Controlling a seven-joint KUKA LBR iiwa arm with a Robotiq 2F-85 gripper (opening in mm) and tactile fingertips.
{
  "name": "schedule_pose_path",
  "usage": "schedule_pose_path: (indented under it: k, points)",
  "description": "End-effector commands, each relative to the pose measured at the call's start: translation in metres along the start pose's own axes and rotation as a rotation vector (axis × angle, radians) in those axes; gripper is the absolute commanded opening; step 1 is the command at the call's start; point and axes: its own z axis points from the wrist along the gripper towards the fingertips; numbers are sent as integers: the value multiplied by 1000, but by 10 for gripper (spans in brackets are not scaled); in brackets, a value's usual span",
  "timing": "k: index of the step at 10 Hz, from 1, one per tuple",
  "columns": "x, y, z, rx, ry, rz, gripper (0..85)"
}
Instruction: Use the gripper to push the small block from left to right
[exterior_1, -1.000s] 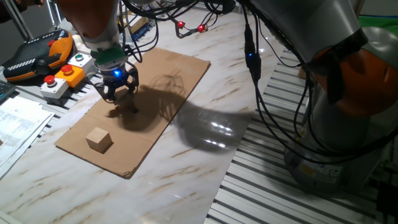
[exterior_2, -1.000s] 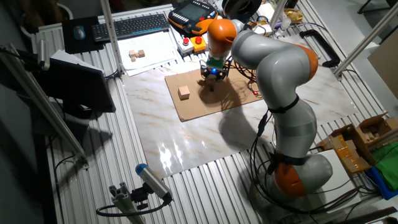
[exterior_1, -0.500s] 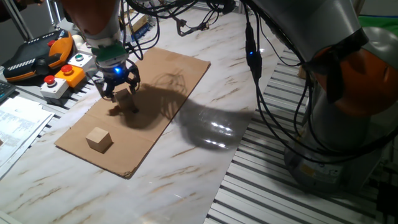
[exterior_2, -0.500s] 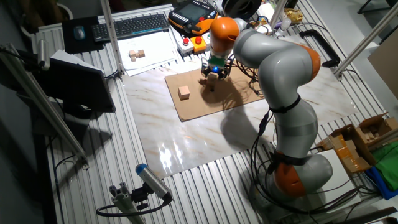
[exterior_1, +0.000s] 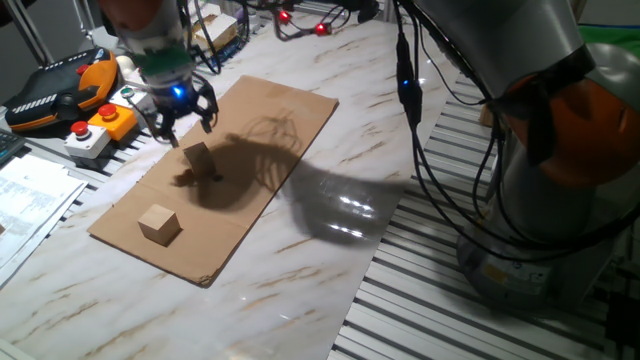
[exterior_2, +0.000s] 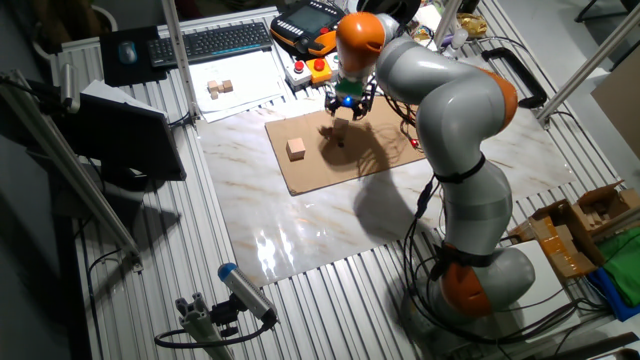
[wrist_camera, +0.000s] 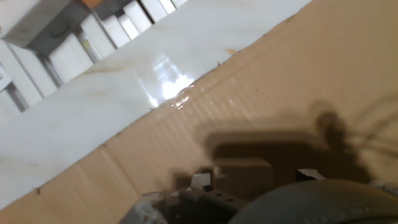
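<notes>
The white stone table (exterior_1: 300, 290) is at the front in one fixed view, and a flat brown cardboard sheet (exterior_1: 262, 128) lies on it. Near the front end of the cardboard sits a light wooden block (exterior_1: 159, 224), all by itself. A bit further back on the same cardboard sits the small block (exterior_1: 197, 158), in a dark shadow. The claw (exterior_1: 186, 125) hangs in the air just above and a little behind the small block. It does not touch it. The claw's two black fingers (exterior_1: 160, 124) are spread wide and there is nothing between them. A blue light (exterior_1: 178, 94) glows above the fingers.

Behind the claw, off the cardboard, is a grey box with red and green buttons (exterior_1: 100, 122). Past that lies an orange and black hand controller (exterior_1: 60, 90).

In the other fixed view the claw (exterior_2: 345, 110) is over the far edge of the cardboard (exterior_2: 350, 165). The small block (exterior_2: 335, 133) is just under it, and the light block (exterior_2: 296, 148) is well apart to the side.

The hand view is blurry. It looks down at the small block (wrist_camera: 242, 171), dark in shadow on the cardboard (wrist_camera: 280, 81), low in the picture between the finger tips (wrist_camera: 199, 180)
</notes>
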Motion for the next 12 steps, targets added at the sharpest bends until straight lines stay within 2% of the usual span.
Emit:
schedule_pose_path:
  k: [1,4,6,11,12]
  points:
    - [0,-1,-20,-2,3,-6,680]
    - [10,-7,-34,-27,10,-38,647]
    - [12,-9,-41,-27,13,-59,623]
    - [19,-18,-46,-33,7,-122,570]
    - [20,-19,-46,-33,15,-139,550]
